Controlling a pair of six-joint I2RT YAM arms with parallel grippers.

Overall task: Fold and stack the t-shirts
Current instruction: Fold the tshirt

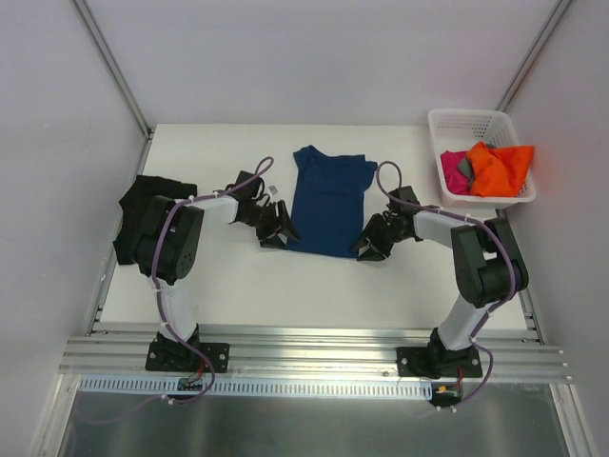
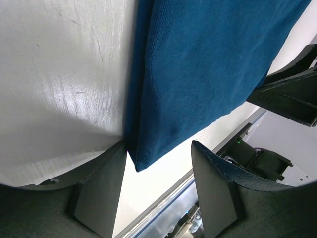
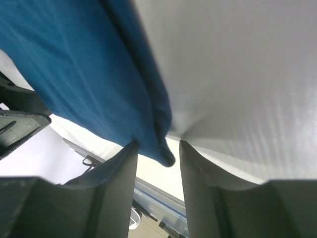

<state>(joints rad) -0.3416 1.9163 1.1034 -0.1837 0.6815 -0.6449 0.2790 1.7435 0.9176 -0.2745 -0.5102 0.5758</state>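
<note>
The blue t-shirt (image 1: 328,200) was spread flat mid-table, its two near hem corners straddled by the left gripper (image 1: 279,231) and the right gripper (image 1: 371,243). Both sets of jaws were parted around the cloth and nothing was pinched yet. The first fold was judged to be only starting (more shirts sat in the basket (image 1: 457,118)). Both corners would next need to be clamped and carried evenly toward the collar.
</note>
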